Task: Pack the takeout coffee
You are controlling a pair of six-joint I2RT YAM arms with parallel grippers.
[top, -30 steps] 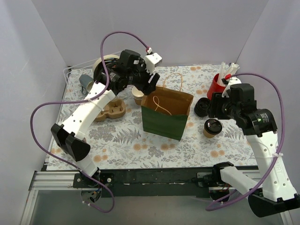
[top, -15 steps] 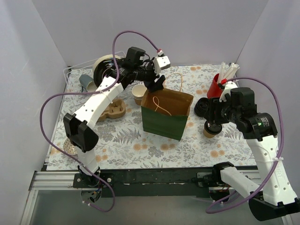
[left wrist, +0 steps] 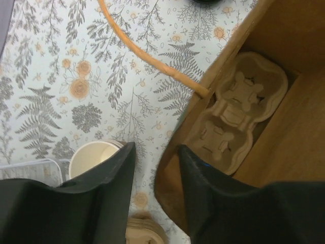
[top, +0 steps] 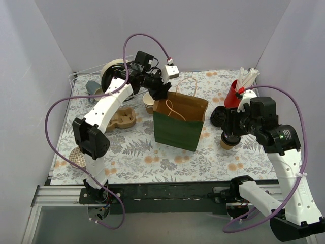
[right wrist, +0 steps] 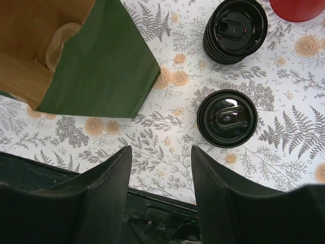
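The takeout coffee [right wrist: 227, 118], a tan cup with a black sip lid, stands upright on the floral mat right of the bag; from above the cup [top: 228, 143] is partly hidden under my right gripper [top: 231, 130]. That right gripper [right wrist: 161, 148] hangs open, up and to the near left of the cup, not touching it. The green-and-brown paper bag [top: 180, 127] stands open mid-table with a pulp cup carrier [left wrist: 238, 112] inside. My left gripper [left wrist: 155, 147] straddles the bag's back-left rim [left wrist: 172, 168], one finger inside, one outside, with a gap still showing.
A stack of loose black lids [right wrist: 235, 29] and a red cup of stirrers [top: 234, 94] sit behind the coffee. Lidless tan cups [left wrist: 94, 157] stand left of the bag, near another pulp carrier [top: 122, 118]. A wire rack with dishes fills the back left.
My left gripper dropped onto the bag's back-left rim, its jaws narrowing. The right gripper sank slightly toward the lidded cup.
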